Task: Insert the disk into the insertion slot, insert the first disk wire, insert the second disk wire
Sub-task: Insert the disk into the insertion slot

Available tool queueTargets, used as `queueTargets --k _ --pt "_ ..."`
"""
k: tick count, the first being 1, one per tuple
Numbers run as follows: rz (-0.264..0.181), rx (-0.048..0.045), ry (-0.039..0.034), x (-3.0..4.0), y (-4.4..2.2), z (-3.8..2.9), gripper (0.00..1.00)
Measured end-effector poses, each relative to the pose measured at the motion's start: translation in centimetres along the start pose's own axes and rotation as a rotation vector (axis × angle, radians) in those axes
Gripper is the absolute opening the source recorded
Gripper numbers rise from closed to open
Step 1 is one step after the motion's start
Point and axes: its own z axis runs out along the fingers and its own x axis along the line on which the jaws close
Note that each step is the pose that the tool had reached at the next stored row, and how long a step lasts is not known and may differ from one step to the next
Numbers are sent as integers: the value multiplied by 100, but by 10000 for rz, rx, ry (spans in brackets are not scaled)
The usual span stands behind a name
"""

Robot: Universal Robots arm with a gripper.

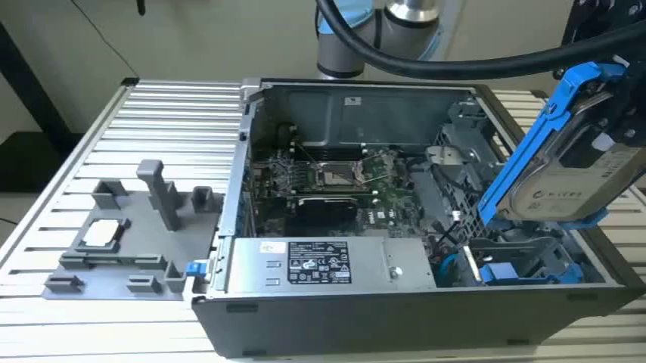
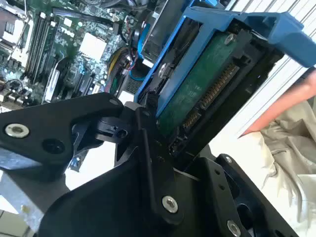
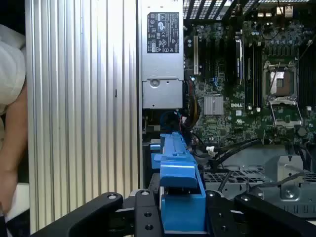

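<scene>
The step in hand looks like the first one: getting the disk into its slot. The robot's black gripper (image 3: 181, 217) is squeezed tight on the flat silver-grey disk (image 1: 565, 190) with the pale label, which sits clipped in a bright blue plastic frame (image 1: 533, 144). In the first wrist view the black fingers (image 3: 224, 212) press on both sides of the blue frame. In the second wrist view the disk's green underside (image 2: 197, 84) and its row of little metal pins can be seen.

The disk hangs in the air at the exterior view's right, over the edge of the big open grey computer case (image 1: 404, 310). It is tipped up on a slant, not flat. The insertion slot (image 1: 517, 246), a grey metal bay with holes and blue plastic bits, lies just below the disk, low in the near corner of the case. The disk and the slot are apart, so the disk is not in yet. Neither wire job seems to have begun.

To fit, the disk would need to be lined up straight with the slot and lowered gently, so the blue frame does not bump the metal sides or the black cables nearby.

Beside the slot are the green circuit board (image 1: 333, 178) and the grey box with a printed label (image 1: 313, 265). The case sits on a ribbed silver metal table (image 1: 151, 121). A person's arm (image 3: 12, 143) is close to the table's edge.
</scene>
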Motion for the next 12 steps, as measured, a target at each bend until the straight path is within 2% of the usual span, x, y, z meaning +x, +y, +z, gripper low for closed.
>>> queueTargets --k 12 --pt "0 0 0 0 0 0 33"
